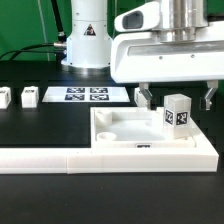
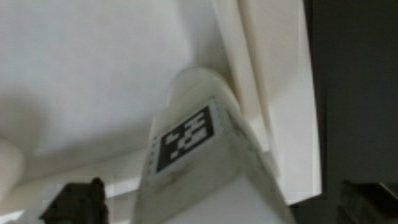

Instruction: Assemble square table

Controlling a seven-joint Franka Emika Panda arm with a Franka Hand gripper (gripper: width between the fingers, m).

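1 leg block [image 1: 178, 113] stands upright between the open gripper's [image 1: 176, 99] jaws, touching neither.

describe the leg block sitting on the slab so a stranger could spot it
Find the white square slab at the exterior view's right, under the open gripper. A small white leg block stands on its near corner on that side, between the jaws. The other leg blocks lie on the black table; only this one is on the slab.
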